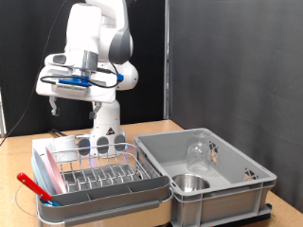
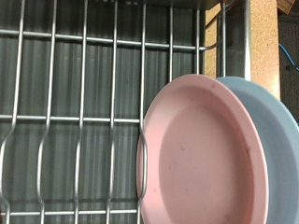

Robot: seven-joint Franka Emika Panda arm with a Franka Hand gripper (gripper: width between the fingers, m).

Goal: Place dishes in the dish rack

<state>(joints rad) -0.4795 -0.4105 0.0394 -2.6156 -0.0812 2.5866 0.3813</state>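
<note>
My gripper (image 1: pixel 54 107) hangs high over the far left end of the dish rack (image 1: pixel 104 178), a pale tray with a silver wire rack, and nothing shows between its fingers. A pink plate (image 1: pixel 43 173) stands on edge at the rack's left side. In the wrist view the pink plate (image 2: pixel 201 154) leans in the wires of the dish rack (image 2: pixel 75 112) against a pale blue plate (image 2: pixel 278 140), and my fingers do not show. In the grey crate (image 1: pixel 241 184) on the exterior view's right lie a small steel bowl (image 1: pixel 189 182) and a clear glass (image 1: pixel 199 151).
A red-handled utensil (image 1: pixel 33 185) lies at the rack's front left corner. The robot's base stands at the rack's far end. The wooden table (image 1: pixel 156 128) runs behind, with dark curtains at the back.
</note>
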